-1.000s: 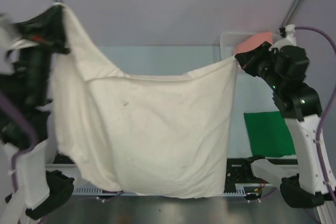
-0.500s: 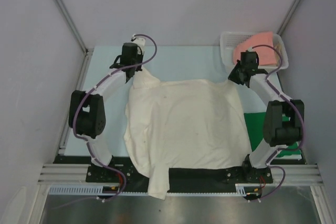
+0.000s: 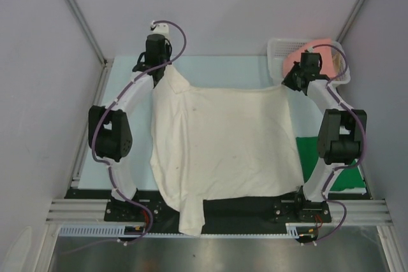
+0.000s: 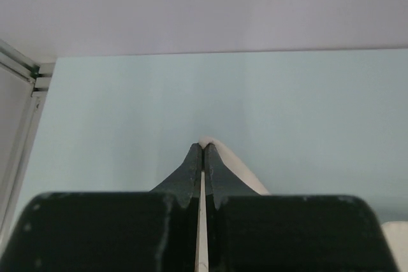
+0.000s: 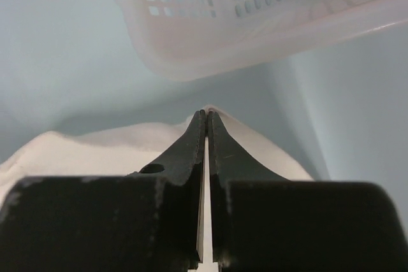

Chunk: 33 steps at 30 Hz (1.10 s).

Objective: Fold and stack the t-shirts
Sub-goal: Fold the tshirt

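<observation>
The cream-white t-shirt [image 3: 223,144] lies spread on the pale table, its near hem hanging over the front edge. My left gripper [image 3: 160,74] is shut on its far left corner; cloth shows between the closed fingertips in the left wrist view [image 4: 204,146]. My right gripper [image 3: 289,83] is shut on the far right corner, seen in the right wrist view [image 5: 206,114]. The dark green t-shirt [image 3: 322,160] lies folded at the right, partly under the right arm. The salmon-pink t-shirt [image 3: 315,52] sits in the basket.
The white lattice basket [image 3: 280,49] stands at the far right corner, just beyond my right gripper [image 5: 255,23]. Grey walls enclose the table on three sides. A metal rail runs along the left edge [image 4: 19,74].
The shirt, held high in the air a second ago, has been laid down on the table. Both grippers have since moved farther back, pulling the far edge with them.
</observation>
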### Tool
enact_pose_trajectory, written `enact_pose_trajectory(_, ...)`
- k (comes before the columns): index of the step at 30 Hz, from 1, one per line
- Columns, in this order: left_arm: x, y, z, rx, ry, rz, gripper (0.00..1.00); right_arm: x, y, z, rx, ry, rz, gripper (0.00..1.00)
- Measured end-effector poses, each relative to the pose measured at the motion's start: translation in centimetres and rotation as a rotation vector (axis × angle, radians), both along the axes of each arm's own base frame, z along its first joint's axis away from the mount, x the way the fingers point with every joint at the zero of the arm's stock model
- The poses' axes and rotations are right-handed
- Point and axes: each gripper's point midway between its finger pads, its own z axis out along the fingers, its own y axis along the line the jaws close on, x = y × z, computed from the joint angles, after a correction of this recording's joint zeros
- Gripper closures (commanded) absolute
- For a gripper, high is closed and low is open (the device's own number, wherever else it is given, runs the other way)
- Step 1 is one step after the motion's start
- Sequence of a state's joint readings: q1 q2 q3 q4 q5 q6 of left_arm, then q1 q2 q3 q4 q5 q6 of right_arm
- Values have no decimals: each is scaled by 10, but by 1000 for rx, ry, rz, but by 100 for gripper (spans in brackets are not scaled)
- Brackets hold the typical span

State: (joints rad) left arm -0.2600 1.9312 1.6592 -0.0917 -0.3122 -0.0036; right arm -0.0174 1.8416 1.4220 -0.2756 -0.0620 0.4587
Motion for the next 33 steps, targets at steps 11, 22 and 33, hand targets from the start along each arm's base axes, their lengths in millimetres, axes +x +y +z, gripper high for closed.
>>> enact_pose_trajectory(11, -97, 21, 239, -83, -412, -45, 100, -62, 13, 180, 57, -338, 51, 100)
enact_pose_trajectory(22, -414, 95, 473, -169, -1137, -91, 100, -271, 33, 413, 48, -980, 156, 100)
enact_pose_trajectory(33, -547, 126, 529, -190, -1421, -119, 100, -345, 46, 496, 47, -1207, 241, 100)
